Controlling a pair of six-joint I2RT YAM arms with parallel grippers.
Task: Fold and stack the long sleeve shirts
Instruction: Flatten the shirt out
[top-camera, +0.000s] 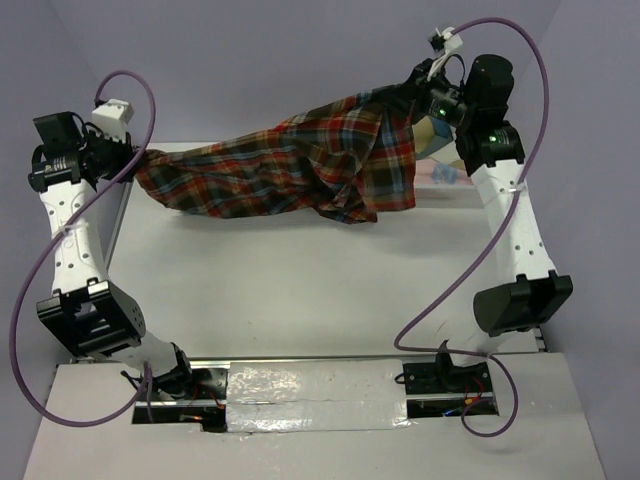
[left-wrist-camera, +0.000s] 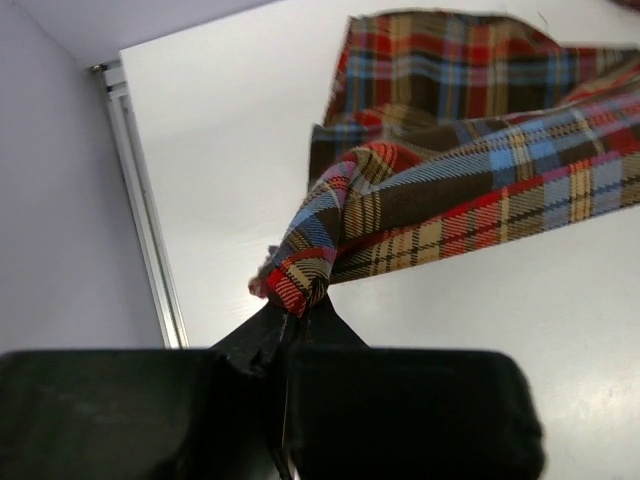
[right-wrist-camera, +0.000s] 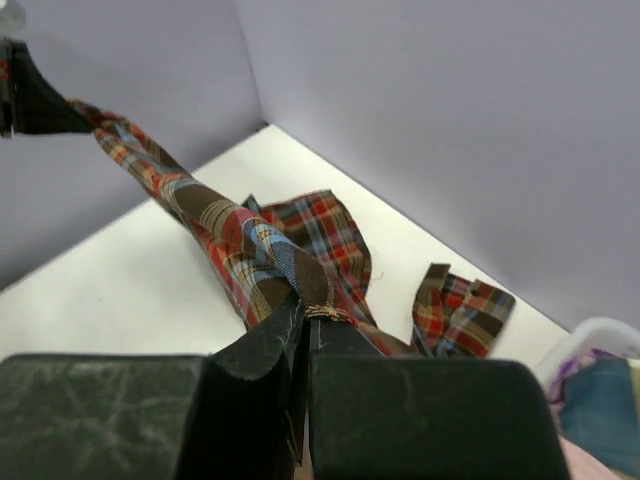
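Seen from above, the two arms hold one plaid shirt slung in the air across the far half of the table. The left gripper pinches one end near the far-left corner, and the right gripper takes the other end, higher up, over the far-right corner. The cloth sags between them in loose folds whose lowest parts hang close to the far edge; whether they touch the surface cannot be told. This two-point hold probably serves to pull the garment open so it can be laid flat, and no fold has yet been made. In the left wrist view the jaws are pressed to a narrow slit on a bunched corner of plaid, and a twisted band of fabric runs up and to the right above the bare surface, with a metal rail marking the table's left edge. In the right wrist view the jaws are clamped tight on a gathered tuft of the same shirt, which stretches as a rope of cloth toward the other gripper at upper left. Two loose flaps droop near the far edge by the wall — hanging or resting, it is unclear. The rim of a white basket with other cloth inside shows at the far-right corner.
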